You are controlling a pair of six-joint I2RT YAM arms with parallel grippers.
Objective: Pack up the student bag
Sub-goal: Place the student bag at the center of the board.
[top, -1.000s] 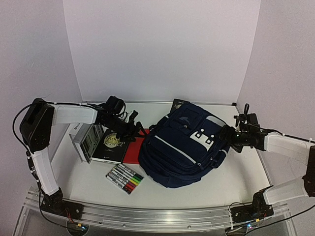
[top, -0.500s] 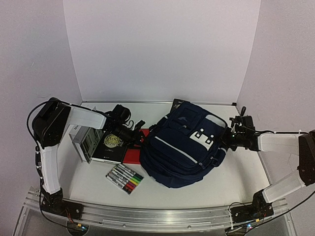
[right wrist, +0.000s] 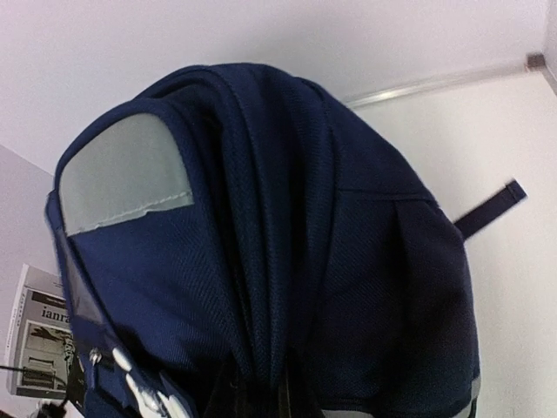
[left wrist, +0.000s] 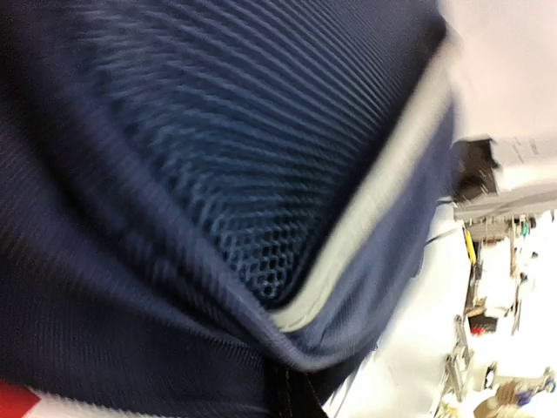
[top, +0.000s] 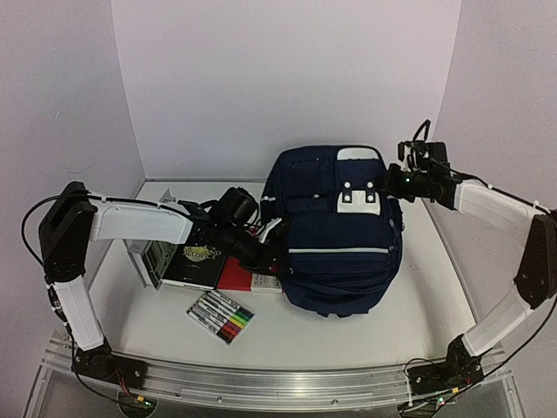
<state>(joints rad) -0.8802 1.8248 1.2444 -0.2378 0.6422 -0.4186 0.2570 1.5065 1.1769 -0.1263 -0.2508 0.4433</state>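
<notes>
Partial txt "ianra" on white booklet (right wrist: 35, 335)

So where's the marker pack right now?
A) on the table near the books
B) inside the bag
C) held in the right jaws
A: the marker pack lies on the table beside the books, outside the bag.

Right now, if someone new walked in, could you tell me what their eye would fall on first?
The navy student bag stands upright in the middle of the table, by far the biggest thing there. The right gripper is shut on its top right corner, and the left gripper sits against its lower left side. A pack of coloured markers lies in front of the books on the left.
</notes>
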